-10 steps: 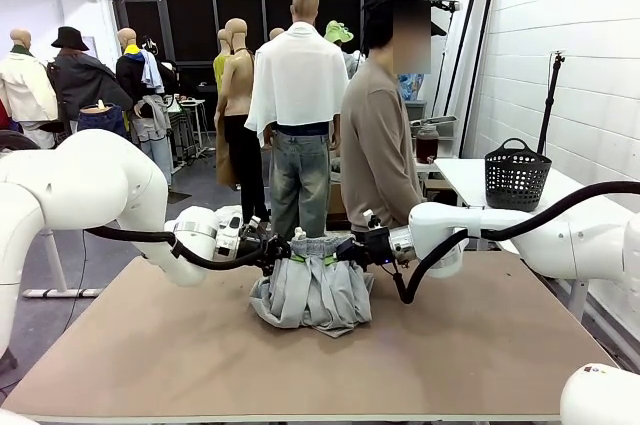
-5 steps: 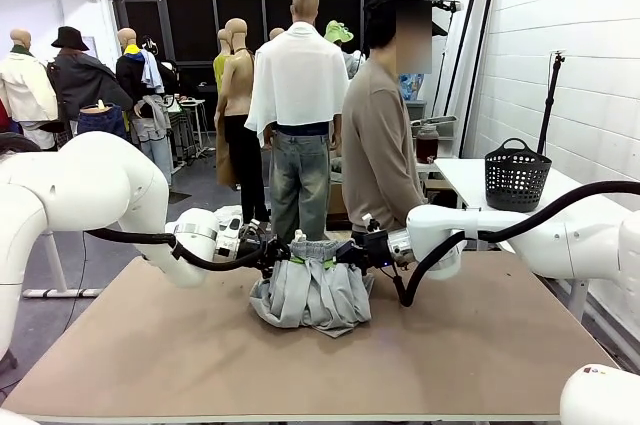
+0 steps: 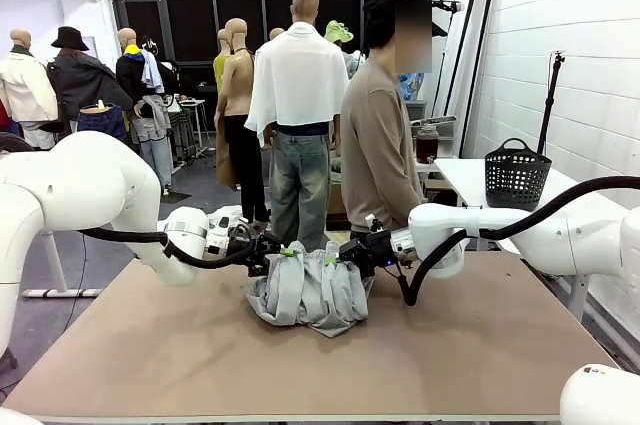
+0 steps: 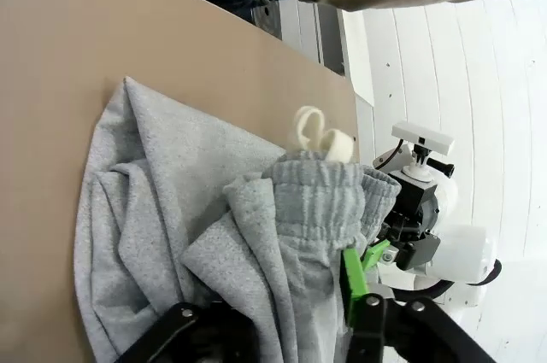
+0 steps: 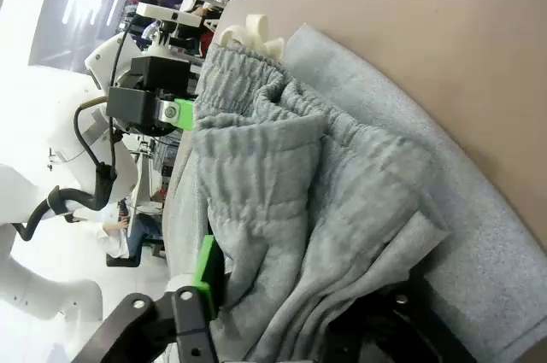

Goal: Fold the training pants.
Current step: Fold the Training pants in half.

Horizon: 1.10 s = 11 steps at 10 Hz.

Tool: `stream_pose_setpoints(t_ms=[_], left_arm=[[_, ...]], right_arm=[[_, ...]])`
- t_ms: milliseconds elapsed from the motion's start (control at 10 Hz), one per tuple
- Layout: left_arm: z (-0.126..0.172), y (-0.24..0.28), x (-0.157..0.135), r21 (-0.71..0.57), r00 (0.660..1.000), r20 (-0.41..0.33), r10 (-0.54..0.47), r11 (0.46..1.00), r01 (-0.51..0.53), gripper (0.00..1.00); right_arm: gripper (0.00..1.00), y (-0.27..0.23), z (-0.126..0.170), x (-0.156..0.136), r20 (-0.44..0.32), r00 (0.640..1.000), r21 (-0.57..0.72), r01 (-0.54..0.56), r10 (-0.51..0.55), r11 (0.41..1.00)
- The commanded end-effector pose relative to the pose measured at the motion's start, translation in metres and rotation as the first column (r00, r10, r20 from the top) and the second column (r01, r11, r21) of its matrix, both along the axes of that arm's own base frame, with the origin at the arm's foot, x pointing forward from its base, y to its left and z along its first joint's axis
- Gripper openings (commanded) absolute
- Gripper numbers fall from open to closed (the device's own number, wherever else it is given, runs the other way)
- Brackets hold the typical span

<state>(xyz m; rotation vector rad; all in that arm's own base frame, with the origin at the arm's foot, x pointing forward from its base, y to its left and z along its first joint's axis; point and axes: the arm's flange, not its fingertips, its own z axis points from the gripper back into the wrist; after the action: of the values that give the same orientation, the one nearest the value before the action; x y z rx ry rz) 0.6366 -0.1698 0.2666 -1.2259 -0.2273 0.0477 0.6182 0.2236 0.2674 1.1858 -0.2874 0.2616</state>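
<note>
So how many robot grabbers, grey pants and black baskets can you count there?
Black two-finger grippers with green pads: 2, the left gripper and the right gripper
Light grey soft jersey training pants: 1
Black mesh basket: 1
Total: 4

Robot lab – white brick wall (image 3: 560, 15), brown worktable (image 3: 300, 355)

Light heather-grey training pants (image 3: 308, 291) with pale cream drawstring (image 4: 323, 134), plain tan-brown counter (image 3: 150, 345), white arms, black left claw (image 3: 283, 257) and right claw (image 3: 338, 256) with bright green pads (image 4: 351, 271), black mesh basket (image 3: 517, 176), person's beige-brown top (image 3: 378, 150)
</note>
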Motion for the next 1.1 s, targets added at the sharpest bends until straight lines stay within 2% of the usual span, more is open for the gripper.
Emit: stream_pose_setpoints(t_ms=[0, 300, 500, 1000], left_arm=[[0.007, 0.001, -0.002, 0.01, 1.0, -0.017, 0.015, 1.0, -0.015, 1.0], [0.013, 0.015, -0.013, 0.013, 0.999, -0.007, 0.047, 0.999, -0.047, 1.0], [0.019, 0.029, -0.025, 0.018, 0.997, -0.003, 0.079, 0.997, -0.079, 1.0], [0.045, 0.061, -0.057, 0.018, 0.989, 0.05, 0.138, 0.99, -0.139, 1.0]], right_arm=[[1.0, 0.007, 0.007, 0.016, -0.023, 1.0, -0.053, 0.008, -0.009, 0.999], [1.0, -0.012, 0.016, 0.014, -0.023, 0.999, -0.083, 0.032, -0.034, 0.996], [1.0, -0.035, 0.024, 0.011, -0.019, 0.998, -0.146, 0.064, -0.067, 0.987], [1.0, -0.075, 0.063, 0.007, 0.037, 0.992, -0.238, 0.122, -0.117, 0.963]])
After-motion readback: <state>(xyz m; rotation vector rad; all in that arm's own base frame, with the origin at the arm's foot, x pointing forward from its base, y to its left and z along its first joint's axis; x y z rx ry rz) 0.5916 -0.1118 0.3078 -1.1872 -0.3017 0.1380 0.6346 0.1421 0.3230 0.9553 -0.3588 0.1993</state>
